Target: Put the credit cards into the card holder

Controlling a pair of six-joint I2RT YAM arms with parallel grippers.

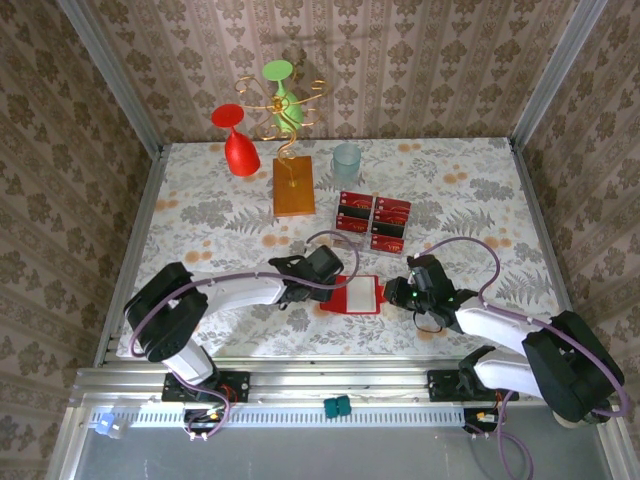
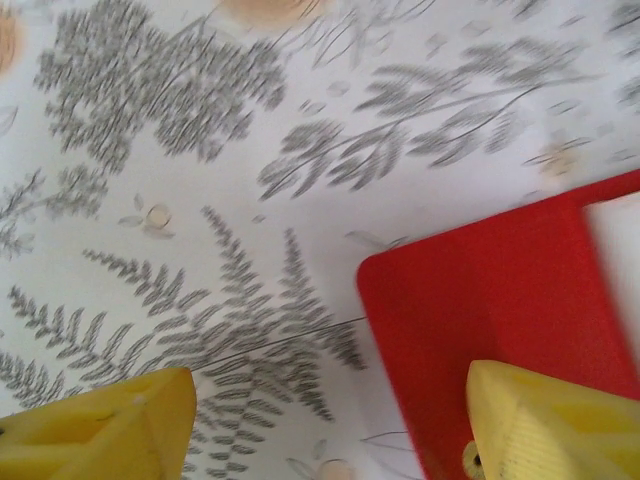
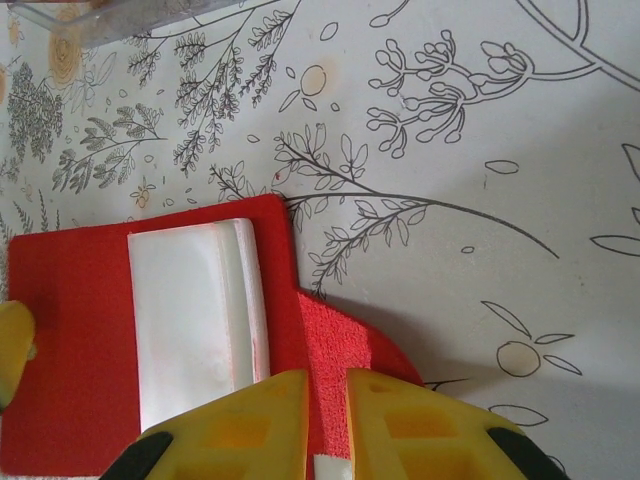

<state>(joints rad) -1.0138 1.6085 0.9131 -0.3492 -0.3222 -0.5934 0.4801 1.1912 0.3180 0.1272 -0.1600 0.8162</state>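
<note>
The card holder (image 1: 352,296) lies open on the table, a red wallet with its pale clear pocket (image 3: 190,320) facing up. My right gripper (image 3: 327,400) is shut on the textured red flap (image 3: 350,345) at the wallet's right edge. My left gripper (image 2: 330,430) is open and straddles the wallet's left edge (image 2: 480,300): one yellow fingertip (image 2: 545,425) is over the red cover, the other (image 2: 100,425) over the tablecloth. In the top view the left gripper (image 1: 340,280) and right gripper (image 1: 393,293) flank the wallet. Several red credit cards (image 1: 373,222) lie just beyond it.
The cards sit in a clear plastic tray (image 1: 345,240). Further back are an orange wooden block (image 1: 293,186) with a wire stand holding a green glass (image 1: 283,95), a red glass (image 1: 238,142) and a clear cup (image 1: 346,160). Walls close in the left, right and back sides.
</note>
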